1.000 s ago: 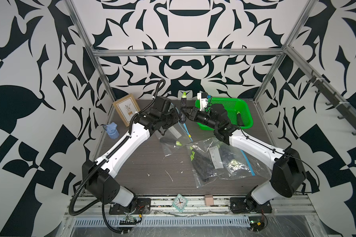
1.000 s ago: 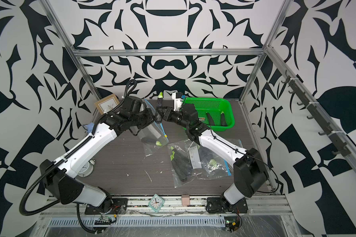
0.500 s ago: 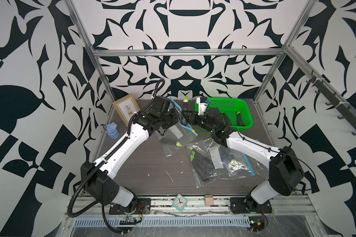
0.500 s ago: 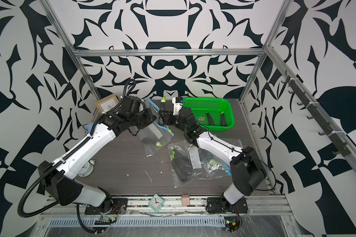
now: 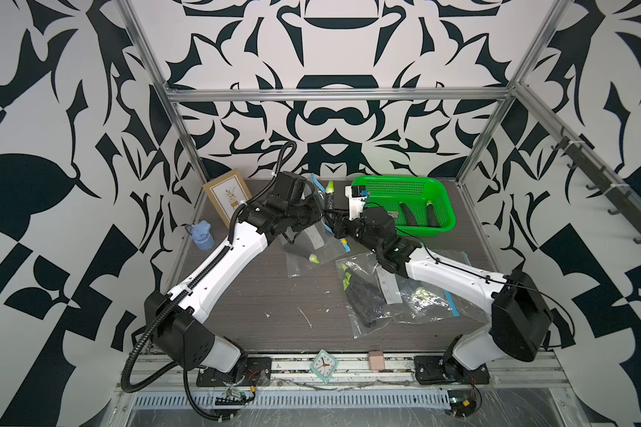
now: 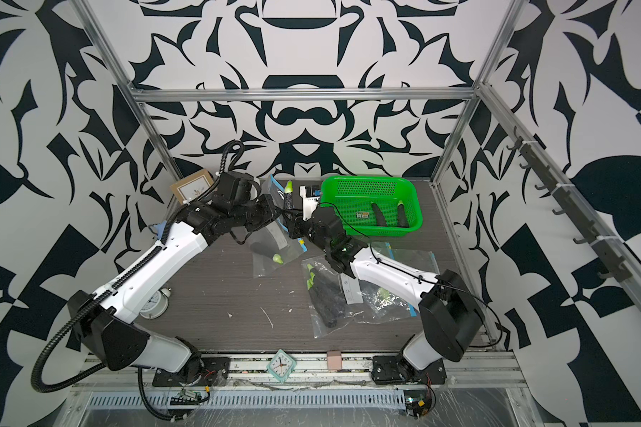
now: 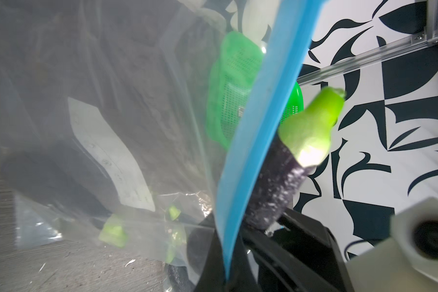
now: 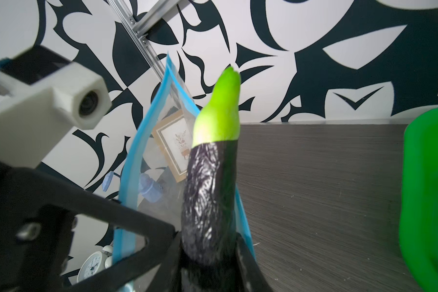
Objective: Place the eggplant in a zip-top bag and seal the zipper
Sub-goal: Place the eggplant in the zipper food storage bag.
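A dark purple eggplant (image 5: 329, 201) with a green tip stands upright at the back middle of the table in both top views (image 6: 288, 199). My right gripper (image 8: 210, 265) is shut on the lower end of this eggplant (image 8: 210, 197). My left gripper (image 7: 228, 278) is shut on the blue zipper edge (image 7: 258, 126) of a clear zip-top bag (image 5: 311, 240), which hangs to the table. Blue zipper lips (image 8: 129, 202) show on both sides of the eggplant. Another green-tipped eggplant (image 5: 313, 258) lies at the bag's bottom. The two grippers are close together.
A green basket (image 5: 404, 185) at the back right holds two more eggplants. Filled clear bags (image 5: 385, 292) lie under my right arm. A picture frame (image 5: 228, 196) and a blue bottle (image 5: 202, 236) stand at the back left. A small clock (image 5: 324, 364) sits on the front rail.
My right gripper has carried the eggplant leftward and a little lower, up against the bag's mouth. The left gripper has raised the bag's zipper edge beside it.
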Robot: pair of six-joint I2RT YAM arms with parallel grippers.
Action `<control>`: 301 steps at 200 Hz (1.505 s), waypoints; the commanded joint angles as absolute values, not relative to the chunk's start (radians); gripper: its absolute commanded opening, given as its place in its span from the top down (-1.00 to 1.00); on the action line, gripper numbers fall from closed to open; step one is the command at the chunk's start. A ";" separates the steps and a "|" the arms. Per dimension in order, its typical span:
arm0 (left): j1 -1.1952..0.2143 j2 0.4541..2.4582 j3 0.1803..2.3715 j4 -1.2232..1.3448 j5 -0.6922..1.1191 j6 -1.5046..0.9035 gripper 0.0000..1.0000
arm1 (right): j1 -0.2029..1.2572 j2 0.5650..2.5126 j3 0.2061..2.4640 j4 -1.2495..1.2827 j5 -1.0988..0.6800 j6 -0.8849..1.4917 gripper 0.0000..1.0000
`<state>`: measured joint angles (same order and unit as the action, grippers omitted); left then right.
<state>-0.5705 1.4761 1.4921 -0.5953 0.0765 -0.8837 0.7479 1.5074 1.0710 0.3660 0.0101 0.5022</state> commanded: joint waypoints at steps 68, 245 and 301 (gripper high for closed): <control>-0.553 1.453 1.514 -0.598 0.099 -0.863 1.00 | 0.744 1.401 1.147 0.197 -0.034 0.420 -0.03; -0.552 1.439 1.537 -0.649 0.096 -0.810 1.00 | 0.706 1.502 1.256 -0.007 -0.147 0.414 0.98; -0.552 1.465 1.610 -0.812 -0.011 -0.720 1.00 | 0.706 1.431 1.261 -0.054 -0.098 0.380 1.00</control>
<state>-0.5560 1.4673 1.5688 -0.7296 0.0402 -0.7673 0.7071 1.4979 1.2110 -0.0517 -0.1299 0.4091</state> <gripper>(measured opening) 0.045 0.045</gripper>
